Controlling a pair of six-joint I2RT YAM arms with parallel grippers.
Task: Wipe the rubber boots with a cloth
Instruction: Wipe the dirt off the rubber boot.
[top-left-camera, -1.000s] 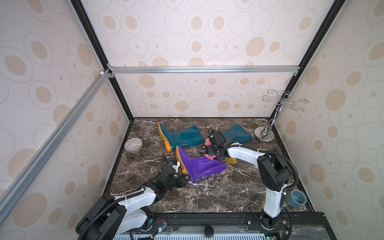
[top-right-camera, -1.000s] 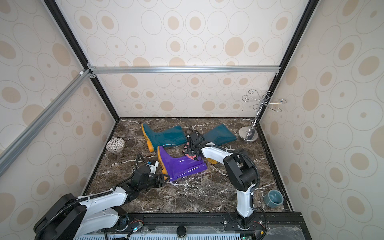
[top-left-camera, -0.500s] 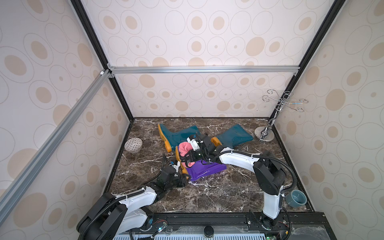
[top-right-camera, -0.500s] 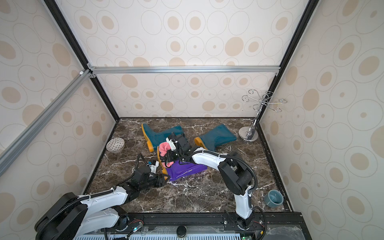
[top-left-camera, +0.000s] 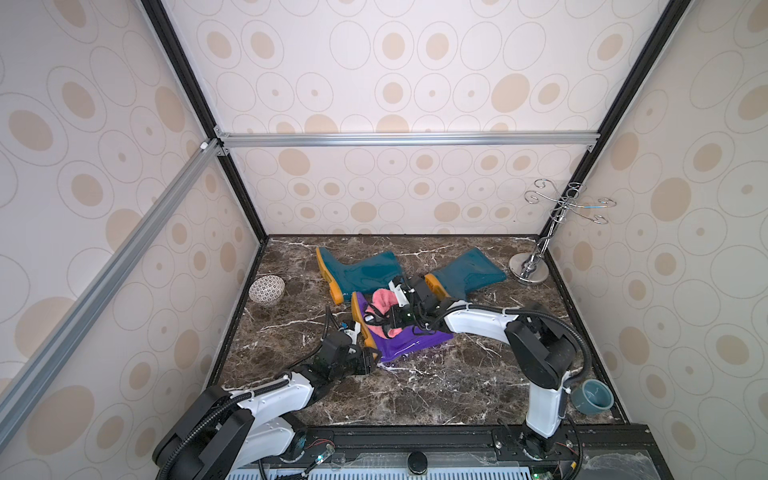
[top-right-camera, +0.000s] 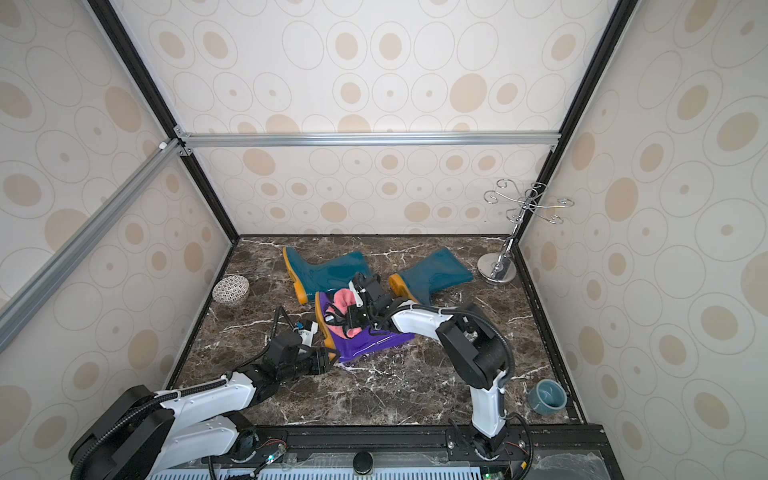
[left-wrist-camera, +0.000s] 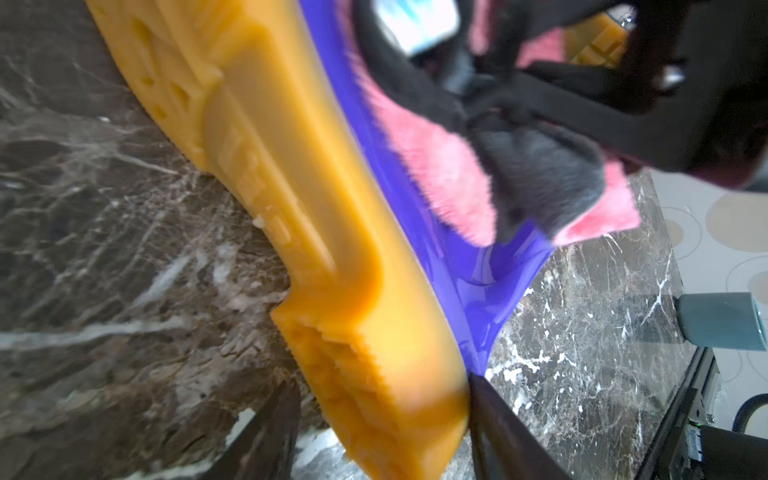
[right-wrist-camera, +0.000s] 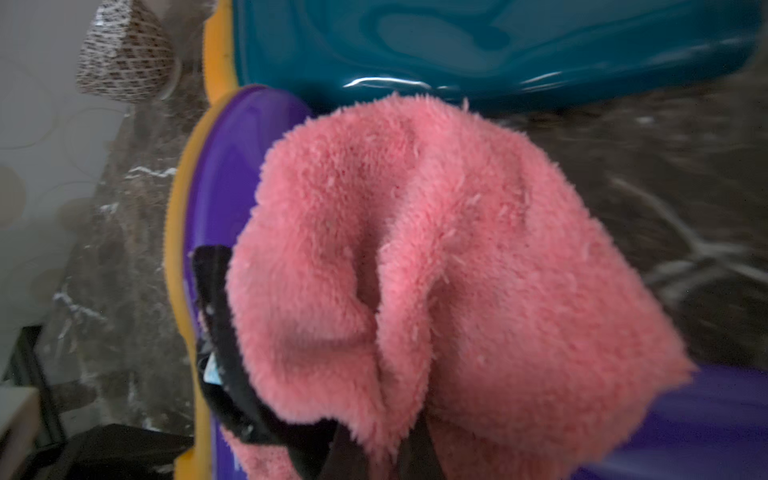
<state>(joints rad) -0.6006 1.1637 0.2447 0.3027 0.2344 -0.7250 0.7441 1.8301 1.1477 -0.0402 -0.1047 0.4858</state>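
A purple boot (top-left-camera: 411, 343) (top-right-camera: 374, 343) lies on its side on the marble floor, its yellow-orange sole (left-wrist-camera: 316, 208) facing left. My left gripper (top-left-camera: 372, 359) (left-wrist-camera: 382, 382) straddles the heel of that sole, jaws shut on it. My right gripper (top-left-camera: 390, 320) (right-wrist-camera: 384, 440) is shut on the pink cloth (top-left-camera: 382, 301) (right-wrist-camera: 415, 249), which is pressed on the foot part of the purple boot. Two teal boots (top-left-camera: 361, 272) (top-left-camera: 469, 270) lie behind, in both top views; one (right-wrist-camera: 457, 41) shows in the right wrist view.
A patterned bowl (top-left-camera: 266, 289) sits by the left wall. A chrome rack (top-left-camera: 530, 270) stands in the back right corner. A teal cup (top-left-camera: 592, 397) is at the front right, behind the right arm's base. Walls close in three sides.
My right gripper has swept the cloth leftward along the purple boot, from its shaft toward the foot and sole. The left arm has stayed at the heel.
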